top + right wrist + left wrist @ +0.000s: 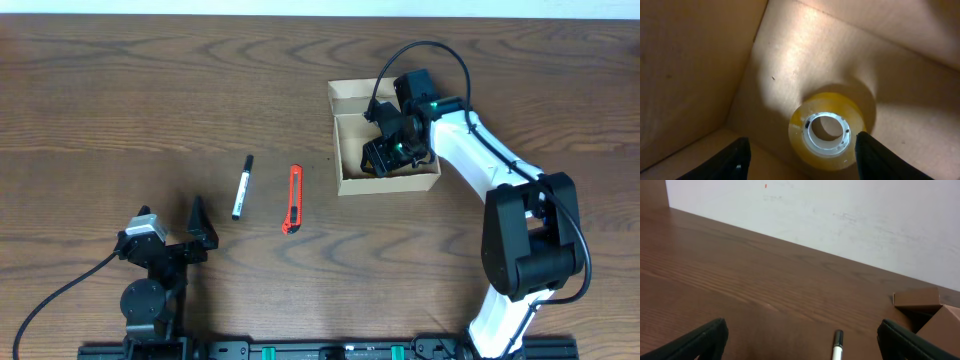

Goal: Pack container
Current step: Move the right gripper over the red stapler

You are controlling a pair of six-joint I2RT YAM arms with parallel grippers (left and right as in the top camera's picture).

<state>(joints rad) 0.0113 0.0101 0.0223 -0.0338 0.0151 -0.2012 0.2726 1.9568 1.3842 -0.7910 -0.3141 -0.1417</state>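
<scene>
Inside the container (690, 65) — tape roll (840, 107), unseen overhead.

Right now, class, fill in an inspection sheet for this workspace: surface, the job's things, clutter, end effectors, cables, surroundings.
Surface: brown wood-grain table.
Job's things: cardboard box open, with a roll of tape on its floor; marker and orange utility knife lie outside it on the table.
Clutter: nothing seen.
End effectors: right end effector open, down inside the box over the roll; left end effector open, holding nothing.
Cables: black cable loops above the right arm; second cable trails from the left arm.
Surroundings: pale wall behind the table.
</scene>
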